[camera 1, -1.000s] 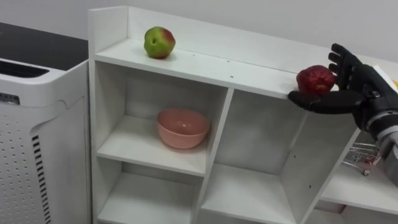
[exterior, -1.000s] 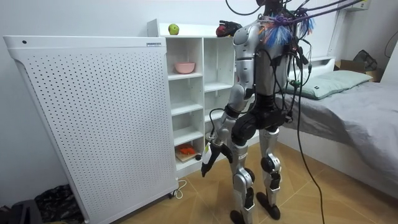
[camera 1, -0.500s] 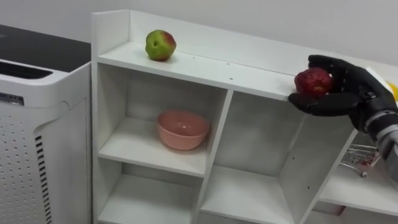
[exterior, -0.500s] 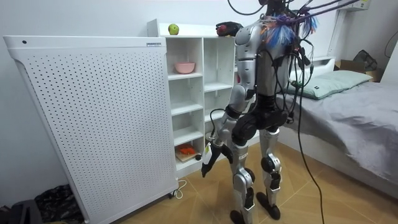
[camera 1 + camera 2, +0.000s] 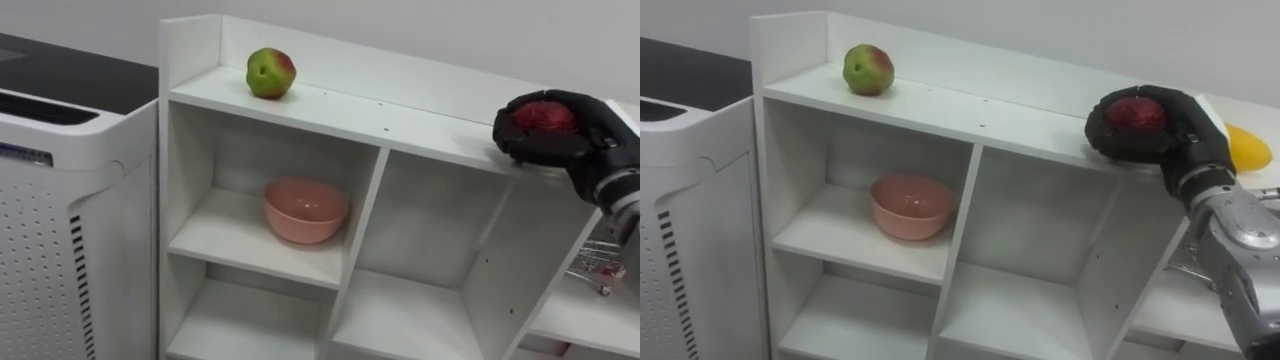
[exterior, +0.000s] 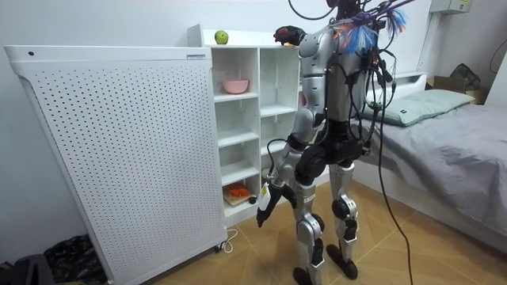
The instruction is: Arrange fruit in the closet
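Our right robot hand (image 5: 583, 150) wraps the red fruit (image 5: 543, 115) near the shelf (image 5: 400, 120) edge. Released here, it could roll off.

A home bedroom: a grey-covered bed (image 6: 467, 146) with a pillow (image 6: 418, 104) beside white cubby shelves (image 6: 258, 127).

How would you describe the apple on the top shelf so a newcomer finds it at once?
Take the white shelf unit and look along its top board to the left end. The apple sits there alone, green with a red blush, unlike the dark red fruit clasped by the right hand at the right end.
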You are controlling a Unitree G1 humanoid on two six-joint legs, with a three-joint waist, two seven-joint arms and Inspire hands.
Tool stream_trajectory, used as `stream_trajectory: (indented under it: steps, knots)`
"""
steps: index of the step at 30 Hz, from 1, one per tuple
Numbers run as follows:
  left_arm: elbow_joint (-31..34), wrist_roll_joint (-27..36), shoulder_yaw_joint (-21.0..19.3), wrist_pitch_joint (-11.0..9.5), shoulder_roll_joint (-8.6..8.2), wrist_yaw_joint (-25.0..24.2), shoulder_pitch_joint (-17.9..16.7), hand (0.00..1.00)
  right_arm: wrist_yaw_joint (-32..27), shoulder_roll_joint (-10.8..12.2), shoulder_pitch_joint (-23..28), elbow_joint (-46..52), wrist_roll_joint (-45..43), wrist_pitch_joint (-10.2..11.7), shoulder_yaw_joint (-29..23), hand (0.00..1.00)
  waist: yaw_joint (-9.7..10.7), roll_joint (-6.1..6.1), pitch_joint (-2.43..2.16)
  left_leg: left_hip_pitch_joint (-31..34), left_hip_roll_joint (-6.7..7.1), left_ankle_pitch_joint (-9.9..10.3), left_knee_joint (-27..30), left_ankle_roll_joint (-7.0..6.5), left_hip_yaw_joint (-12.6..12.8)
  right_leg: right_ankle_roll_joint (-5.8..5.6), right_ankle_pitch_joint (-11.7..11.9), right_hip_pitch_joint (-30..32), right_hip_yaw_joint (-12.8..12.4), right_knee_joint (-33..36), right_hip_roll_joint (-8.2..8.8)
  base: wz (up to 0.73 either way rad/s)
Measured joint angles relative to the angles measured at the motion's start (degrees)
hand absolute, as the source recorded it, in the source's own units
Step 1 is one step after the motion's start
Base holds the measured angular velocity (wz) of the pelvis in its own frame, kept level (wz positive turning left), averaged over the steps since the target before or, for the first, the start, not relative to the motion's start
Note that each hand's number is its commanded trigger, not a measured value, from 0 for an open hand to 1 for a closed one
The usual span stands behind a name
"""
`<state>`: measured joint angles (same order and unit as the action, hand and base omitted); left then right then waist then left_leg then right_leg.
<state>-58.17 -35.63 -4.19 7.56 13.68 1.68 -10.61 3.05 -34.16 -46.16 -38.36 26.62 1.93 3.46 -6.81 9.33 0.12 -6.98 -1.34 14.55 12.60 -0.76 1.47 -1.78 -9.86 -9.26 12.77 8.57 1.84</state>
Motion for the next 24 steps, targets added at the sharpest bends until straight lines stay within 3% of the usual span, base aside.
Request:
stream_trajectory:
  steps: [10,17,18,23,24]
  knots:
    - [0.0,0.04,0.11,0.01,0.94,-0.23,0.07,0.0,-0.34,-0.03,0.11,1.63,5.65,-0.39,2.48,1.0,0.13,0.21,0.09,0.41,-0.25,-0.04,0.04,0.08,0.33,0.0,0.0,0.39,-0.08,0.07,-0.09,-0.03]
    - [0.0,0.05,2.1,-0.23,0.79,0.46,0.63,0.0,2.21,0.42,5.32,21.64,6.15,-1.34,4.94,1.0,0.42,-0.87,-0.25,1.35,-0.03,-0.05,0.2,0.09,1.48,0.15,0.09,1.93,-0.97,0.08,-0.16,-0.07]
    - [-0.04,0.0,2.15,-0.26,0.62,0.46,1.06,0.0,2.86,0.5,6.23,24.76,5.26,-1.36,5.35,1.0,0.35,-1.52,0.04,1.27,0.01,-0.05,0.18,0.09,1.56,0.16,0.1,1.91,-1.44,0.06,-0.12,-0.03]
    - [-1.27,0.0,2.26,-0.78,0.12,1.97,1.3,0.0,5.06,1.55,12.53,37.1,2.45,-1.43,6.35,1.0,-0.47,-2.63,0.11,0.79,-0.09,-0.06,-0.01,0.08,1.99,0.16,0.1,1.73,-1.74,0.07,0.02,-0.06]
    - [-1.26,0.0,2.26,-0.77,0.03,1.98,1.03,0.0,5.78,2.59,13.44,38.99,1.92,-1.44,6.54,1.0,-0.42,-2.91,0.1,0.77,-0.16,-0.06,-0.01,0.08,2.48,0.16,0.1,1.89,-1.83,0.06,0.03,-0.14]
